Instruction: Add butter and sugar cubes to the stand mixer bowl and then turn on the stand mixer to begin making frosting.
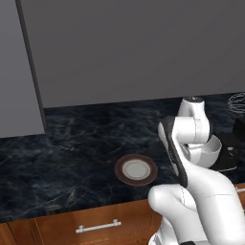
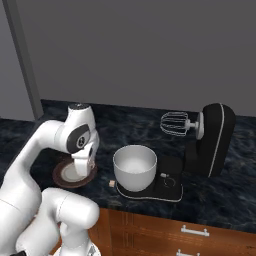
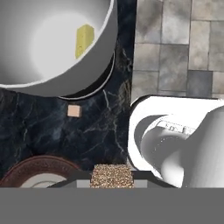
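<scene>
The butter (image 3: 83,40), a pale-yellow stick, lies inside the stand mixer bowl (image 2: 134,167), which sits on the flat base of the black stand mixer (image 2: 212,140). The mixer's head is tilted back, with the wire whisk (image 2: 174,122) clear of the bowl. One sugar cube (image 2: 112,183) rests on the dark counter just left of the base; in the hand view this sugar cube (image 3: 73,111) lies below the bowl's rim. My gripper (image 3: 111,177) is shut on the other sugar cube (image 3: 111,174), seen close up and speckled. The gripper (image 2: 82,167) hangs over the plate's right edge, left of the bowl.
A brown-rimmed white plate (image 1: 136,170) sits on the black marble counter (image 1: 72,148) near its front edge. Grey wall cabinets hang above. Wooden drawers with a metal handle (image 1: 98,226) run below the counter. The tiled floor (image 3: 175,39) shows in the hand view.
</scene>
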### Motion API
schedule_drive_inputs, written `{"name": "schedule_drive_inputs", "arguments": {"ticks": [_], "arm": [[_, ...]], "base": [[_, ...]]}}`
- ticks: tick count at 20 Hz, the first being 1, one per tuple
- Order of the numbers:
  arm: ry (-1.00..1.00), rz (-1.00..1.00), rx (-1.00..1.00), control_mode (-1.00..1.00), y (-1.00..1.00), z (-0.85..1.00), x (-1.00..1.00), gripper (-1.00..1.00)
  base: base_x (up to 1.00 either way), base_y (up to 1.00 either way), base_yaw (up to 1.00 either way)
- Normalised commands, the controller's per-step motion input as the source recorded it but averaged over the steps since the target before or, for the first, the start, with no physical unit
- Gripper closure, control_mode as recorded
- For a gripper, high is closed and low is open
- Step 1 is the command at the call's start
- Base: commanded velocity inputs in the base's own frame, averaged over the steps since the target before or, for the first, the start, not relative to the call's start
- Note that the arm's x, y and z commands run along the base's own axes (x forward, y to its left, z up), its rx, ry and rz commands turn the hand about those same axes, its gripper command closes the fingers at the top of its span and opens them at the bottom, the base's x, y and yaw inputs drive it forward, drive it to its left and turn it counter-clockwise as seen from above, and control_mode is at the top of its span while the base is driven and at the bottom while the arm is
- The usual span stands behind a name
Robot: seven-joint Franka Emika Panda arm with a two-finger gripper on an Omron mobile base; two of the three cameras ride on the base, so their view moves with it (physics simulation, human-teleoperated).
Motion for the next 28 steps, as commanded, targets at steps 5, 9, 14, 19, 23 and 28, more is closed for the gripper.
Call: {"name": "schedule_drive_inputs", "arguments": {"ticks": [5, 9, 14, 19, 23, 28], "arm": [[0.00, -0.06, -0.06, -1.00, -0.09, 0.64, -0.10, 1.00], [0.00, -0.07, -0.04, -1.00, -0.27, 0.51, -0.01, 1.00], [0.00, -0.03, 0.00, -1.00, -0.44, 0.42, 0.00, 1.00], [0.01, -0.01, 0.00, -1.00, -0.51, 0.29, 0.00, 1.00], [0.02, 0.00, 0.00, -1.00, -0.51, 0.07, 0.00, 1.00], [0.11, 0.02, 0.00, -1.00, -0.27, -0.28, 0.17, 1.00]], "base": [[0.00, 0.00, 0.00], [0.00, 0.00, 0.00], [0.00, 0.00, 0.00], [0.00, 0.00, 0.00], [0.00, 0.00, 0.00], [0.00, 0.00, 0.00]]}}
